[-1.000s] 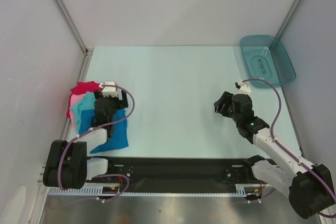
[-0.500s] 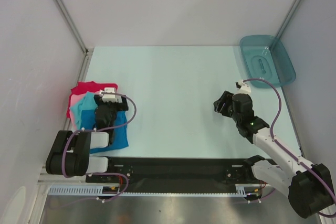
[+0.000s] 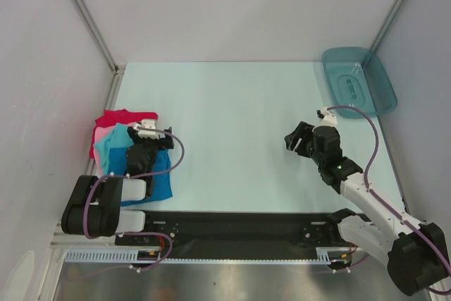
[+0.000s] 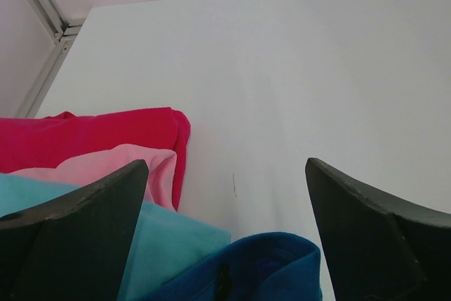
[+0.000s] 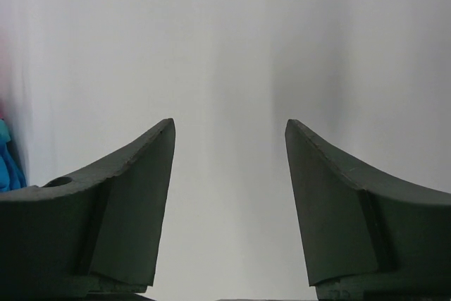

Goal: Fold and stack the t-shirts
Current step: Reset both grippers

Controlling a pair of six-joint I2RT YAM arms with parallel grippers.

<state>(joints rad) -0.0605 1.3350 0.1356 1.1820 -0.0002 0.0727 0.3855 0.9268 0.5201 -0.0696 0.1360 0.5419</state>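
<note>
Top view: the t-shirts lie in a staggered stack at the near left of the table. The red shirt is farthest, then the pink shirt, the turquoise shirt, and the blue shirt nearest, overlapping the turquoise. The left gripper hovers over the stack. The right gripper hangs well apart at the right, the teal tray beyond it in the far right corner

Left wrist: jaws spread wide, nothing between them, blue cloth just below, the other layers showing to the left

Right wrist: jaws parted, empty, bare table ahead

We judge the cloth light, soft and limp, with layers apt to slide. Best pinched at a folded edge or hem, not mid-panel
</note>
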